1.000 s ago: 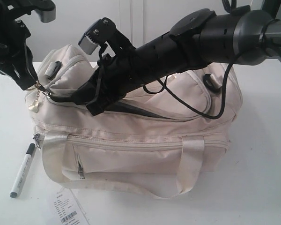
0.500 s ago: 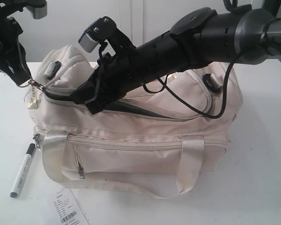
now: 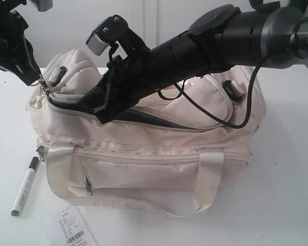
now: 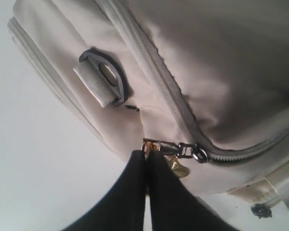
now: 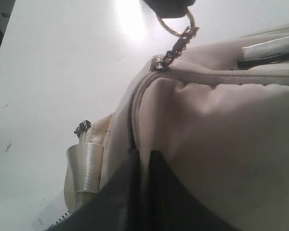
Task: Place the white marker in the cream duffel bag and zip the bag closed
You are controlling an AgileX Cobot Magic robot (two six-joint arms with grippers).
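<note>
Nearest to us, a paper tag [image 3: 74, 230] with a barcode lies on the white table [image 3: 287, 205], just beside the bag's lower front edge. A little beyond it, on the left, we see the white marker [image 3: 24, 186]. It lies flat on the table by the bag's left end with its black cap pointing away from us. Neither arm touches it, and it is outside the bag.

Behind it sits the cream duffel bag [image 3: 143, 138], with its front zip pocket [image 3: 143, 174] toward us and one strap handle [image 3: 208, 179] looped down over the front face. On top, the curved main zipper is open along part of its run, and we see dark lining [image 3: 151, 120] in the gap.

The right gripper [image 3: 101, 114] reaches across to the left half of the bag. Its fingers [image 5: 123, 192] are pressed together on a fold of cream fabric beside the zipper track.

Farther back, at the bag's left end, the left gripper [image 3: 39, 78] has its fingers [image 4: 127, 192] clamped on the gold ring of the zipper pull [image 4: 183, 150], holding it above the bag's corner. Next to it, a grey buckle [image 4: 103, 84] lies on the end panel.
</note>
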